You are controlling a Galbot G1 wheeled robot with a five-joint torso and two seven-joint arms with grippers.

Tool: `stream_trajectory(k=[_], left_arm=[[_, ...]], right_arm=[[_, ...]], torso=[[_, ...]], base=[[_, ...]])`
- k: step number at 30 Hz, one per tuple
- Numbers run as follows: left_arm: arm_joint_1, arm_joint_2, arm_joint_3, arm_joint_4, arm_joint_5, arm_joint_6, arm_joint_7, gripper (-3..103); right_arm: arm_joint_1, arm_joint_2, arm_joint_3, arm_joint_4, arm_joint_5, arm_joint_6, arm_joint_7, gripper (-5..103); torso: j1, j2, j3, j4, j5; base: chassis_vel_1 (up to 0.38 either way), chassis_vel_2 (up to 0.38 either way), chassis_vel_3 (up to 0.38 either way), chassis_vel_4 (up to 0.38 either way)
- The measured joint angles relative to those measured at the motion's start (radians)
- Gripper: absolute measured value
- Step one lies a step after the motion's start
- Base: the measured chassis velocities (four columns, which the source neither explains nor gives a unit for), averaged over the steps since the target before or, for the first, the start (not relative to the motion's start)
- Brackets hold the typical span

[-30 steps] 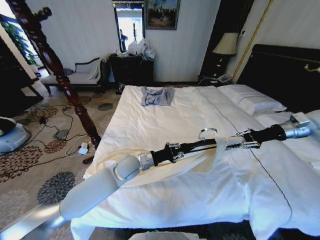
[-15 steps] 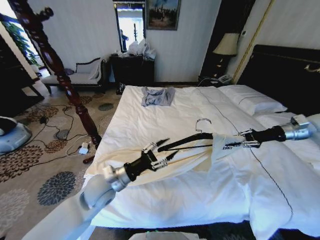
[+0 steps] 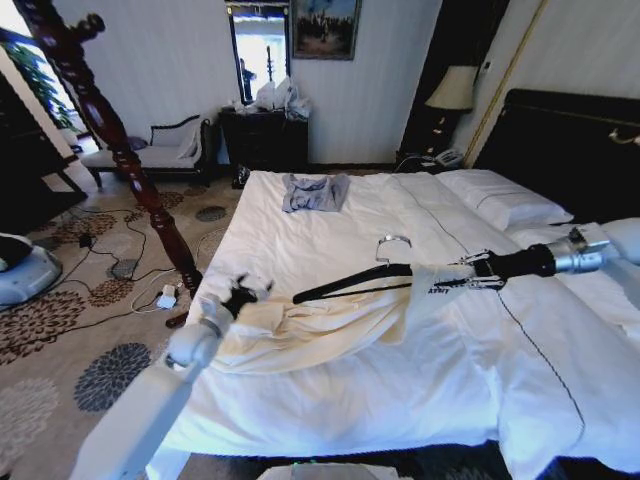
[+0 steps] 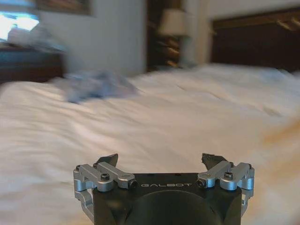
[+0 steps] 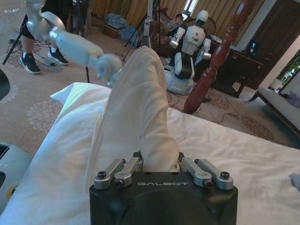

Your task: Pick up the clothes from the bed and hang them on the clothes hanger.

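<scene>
Bed (image 3: 330, 230): wide, white sheets, white pillows at the dark headboard end; a small grey-blue garment (image 3: 314, 192) lies near its far edge, well apart from the work. Clothes (image 3: 320, 322): cream garment, wrinkled, draped across the near left part of the bed, one end lifted toward the right arm. Clothes hanger (image 3: 352, 281): slim, black, silver hook up, raised above the sheet with its right end inside the cream cloth and its left end now bare; half a second ago the left gripper was at that end, a second ago alongside it. Right gripper (image 3: 466, 282): over the middle of the bed, fingers clamped on a fold of the clothes, which the right wrist view shows rising straight out between them. Left gripper (image 3: 243, 292): has let go and drawn back to the bed's left edge, fingers apart, nothing between them. Judgement: hanger is part threaded; the right arm alone carries the load, and the left shoulder is yet to be dressed.
</scene>
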Motion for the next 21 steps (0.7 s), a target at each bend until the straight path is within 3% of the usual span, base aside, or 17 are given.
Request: stream_trajectory(k=[4, 10, 16, 21], left_arm=[[-0.097, -0.004, 0.131, 0.078, 0.081, -0.046, 0.061, 100], [-0.196, -0.015, 0.260, 0.147, 0.129, -0.079, 0.109, 100], [-0.258, -0.049, 0.329, 0.189, 0.141, -0.092, 0.115, 101], [-0.284, -0.073, 0.337, 0.219, 0.141, -0.117, 0.123, 88]], right_arm=[[0.010, 0.004, 0.002, 0.006, 0.002, 0.013, 0.001, 25], [0.027, 0.006, 0.006, 0.035, 0.018, 0.016, 0.004, 25], [0.037, 0.006, 0.007, 0.071, 0.025, 0.016, 0.018, 25], [0.042, 0.005, 0.007, 0.094, 0.029, 0.016, 0.030, 25]], torso=[[0.000, 0.000, 0.000, -0.0003, 0.0001], [0.000, 0.000, 0.000, -0.0001, 0.0000], [0.000, 0.000, 0.000, -0.0001, 0.0000], [0.000, 0.000, 0.000, -0.0002, 0.0001]], base=[[0.000, 0.000, 0.000, 0.000], [0.000, 0.000, 0.000, 0.000], [0.000, 0.000, 0.000, 0.000], [0.000, 0.000, 0.000, 0.000]])
